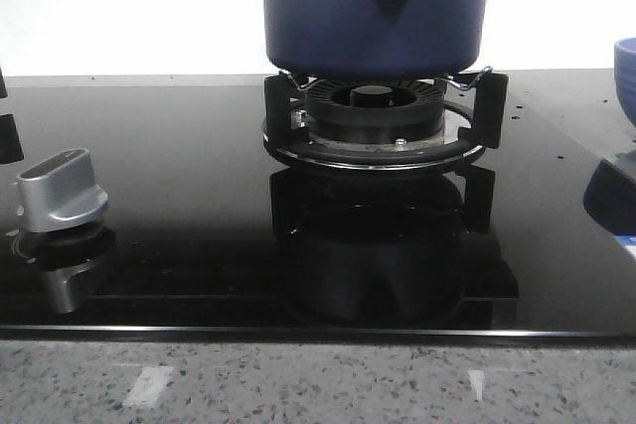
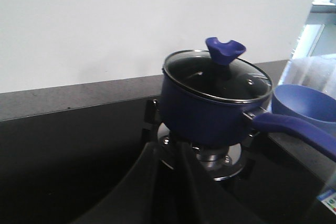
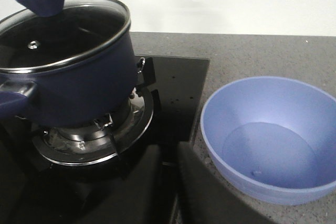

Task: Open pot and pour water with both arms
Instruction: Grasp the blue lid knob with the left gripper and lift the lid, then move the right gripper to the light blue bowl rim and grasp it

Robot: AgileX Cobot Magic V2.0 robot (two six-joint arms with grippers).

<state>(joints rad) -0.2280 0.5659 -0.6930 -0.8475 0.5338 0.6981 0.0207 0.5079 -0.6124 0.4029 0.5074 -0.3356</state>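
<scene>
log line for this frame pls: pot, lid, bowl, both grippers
pot: on burner | glass lid: on, untouched | bowl: right of stove, looks empty | left gripper: empty | right gripper: empty

the pot (image 1: 376,9) is sitting on the burner stand (image 1: 383,124) in the middle of the black glass hob (image 1: 179,235), blocking the centre; its glass lid (image 2: 218,77) with a blue knob (image 2: 224,51) is closing off the top, and its long handle (image 2: 296,129) is sticking out toward the front of the hob. a silver control knob (image 1: 62,191) is standing up at the hob's left front. the glass between that knob and the burner is lying open, as is the speckled counter (image 1: 318,384) in front.
</scene>
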